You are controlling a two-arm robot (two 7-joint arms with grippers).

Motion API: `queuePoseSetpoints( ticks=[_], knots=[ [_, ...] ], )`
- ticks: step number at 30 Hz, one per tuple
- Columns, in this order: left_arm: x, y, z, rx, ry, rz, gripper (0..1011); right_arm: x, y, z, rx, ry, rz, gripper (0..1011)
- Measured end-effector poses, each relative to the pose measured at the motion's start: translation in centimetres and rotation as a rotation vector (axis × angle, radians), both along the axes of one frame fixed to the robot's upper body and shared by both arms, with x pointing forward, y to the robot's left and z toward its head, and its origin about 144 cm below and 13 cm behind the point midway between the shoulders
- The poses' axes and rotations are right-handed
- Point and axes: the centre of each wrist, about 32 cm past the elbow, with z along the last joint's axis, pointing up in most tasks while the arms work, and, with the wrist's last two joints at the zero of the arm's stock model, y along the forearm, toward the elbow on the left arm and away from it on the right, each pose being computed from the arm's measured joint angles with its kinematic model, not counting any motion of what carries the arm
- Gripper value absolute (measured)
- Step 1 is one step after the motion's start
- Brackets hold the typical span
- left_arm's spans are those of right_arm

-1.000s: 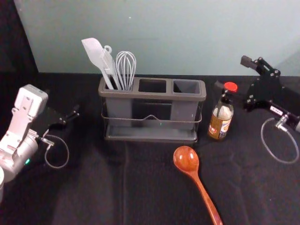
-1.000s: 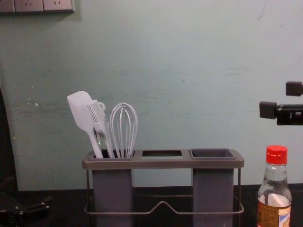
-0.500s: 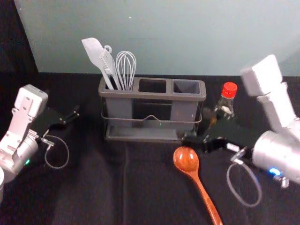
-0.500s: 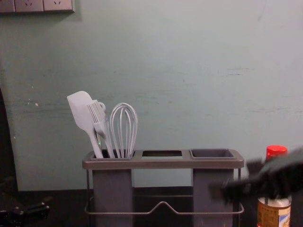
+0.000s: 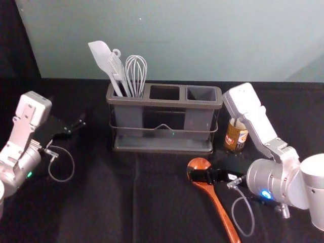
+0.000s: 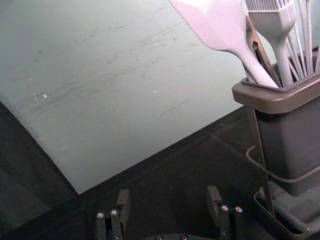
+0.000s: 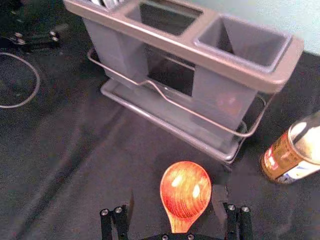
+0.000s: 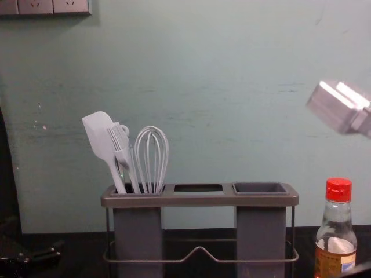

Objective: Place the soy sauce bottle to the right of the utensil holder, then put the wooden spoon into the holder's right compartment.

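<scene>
While the wooden spoon (image 5: pixel 218 207) lies on the black-covered table (image 5: pixel 162 202), in front of the right end of the utensil holder (image 5: pixel 167 103), the right gripper (image 5: pixel 201 175) is low over its bowl, reaching in from the table's right side. In the right wrist view its jaws stand well apart, one on either side of the spoon, with a gap between them and the wood. The spoon's bowl points at the holder, and its handle runs toward the table's near edge, slanting a little to the right. The soy sauce bottle (image 5: pixel 236 138) stands upright just beside the holder's right end, its red cap (image 8: pixel 338 190) on, and the right arm crosses in front of its upper part in the head view. A spatula (image 5: pixel 101 54), a brush (image 5: pixel 118 72) and a whisk (image 5: pixel 135 71) lean in the holder's left compartment. Parked near the table's left edge is the left gripper (image 5: pixel 82 122), its jaws spread wide in the left wrist view.
</scene>
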Motion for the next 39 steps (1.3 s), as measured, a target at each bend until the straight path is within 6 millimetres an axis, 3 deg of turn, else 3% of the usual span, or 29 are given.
queuePoseSetpoints(
  ticks=[23,39],
  knots=[
    [0.0,0.0,0.0,0.000,0.000,0.000,1005,3.7,1.0,-3.2,0.014,0.119,-0.046,1002],
    [0.0,0.0,0.0,0.000,0.000,0.000,1005,4.3,1.5,-3.7,-0.009,0.117,-0.074,1002]
  ],
)
